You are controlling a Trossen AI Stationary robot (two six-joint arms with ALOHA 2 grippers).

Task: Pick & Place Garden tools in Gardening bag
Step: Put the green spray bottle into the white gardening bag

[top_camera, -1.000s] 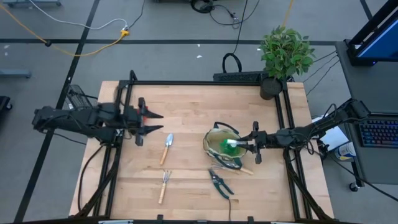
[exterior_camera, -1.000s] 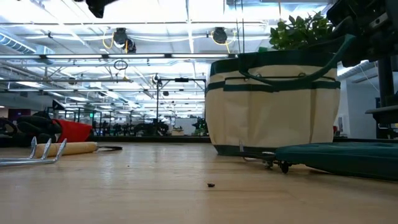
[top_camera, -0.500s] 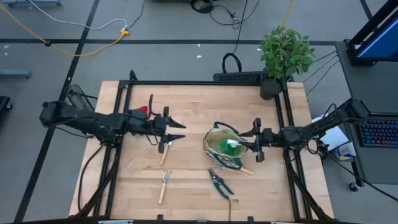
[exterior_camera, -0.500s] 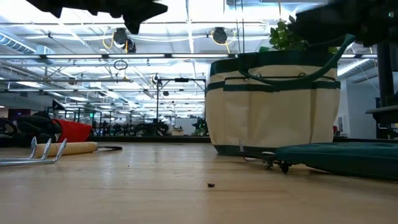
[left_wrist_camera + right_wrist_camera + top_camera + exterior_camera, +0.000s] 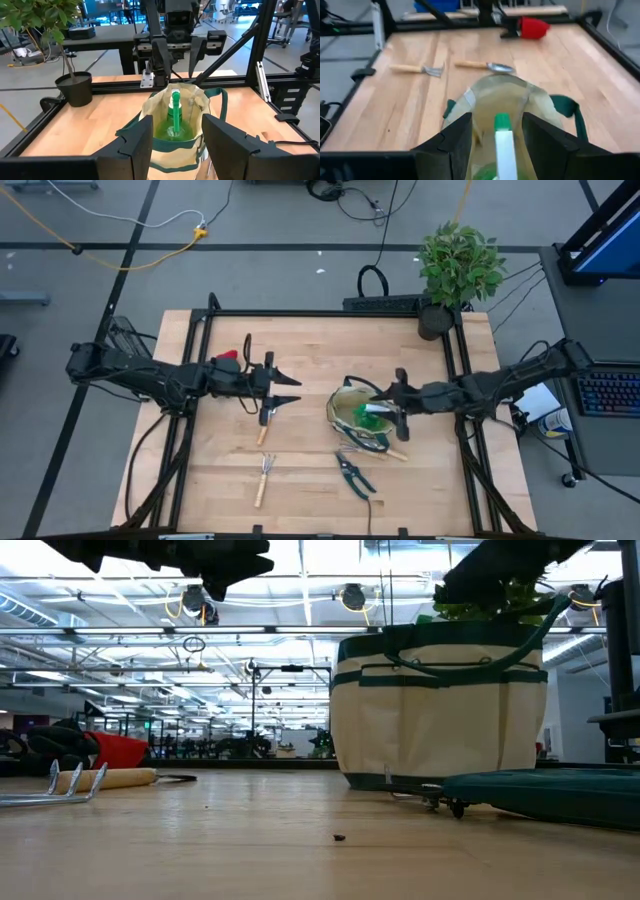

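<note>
We judge the next pick to be the trowel [image 5: 268, 417], which lies directly under the left gripper [image 5: 283, 386], wooden handle toward the table's front edge and blade away from it, so its long axis runs across the gripper's reach. The left arm stretches level from the left side with its fingers spread and nothing between them (the fork [image 5: 264, 478] and pruning shears [image 5: 353, 474] sit farther forward). The right gripper [image 5: 388, 406] hangs over the gardening bag [image 5: 345, 402] at mid-table, fingers parted around the green item [image 5: 506, 148] standing inside; we cannot tell whether they touch it.
</note>
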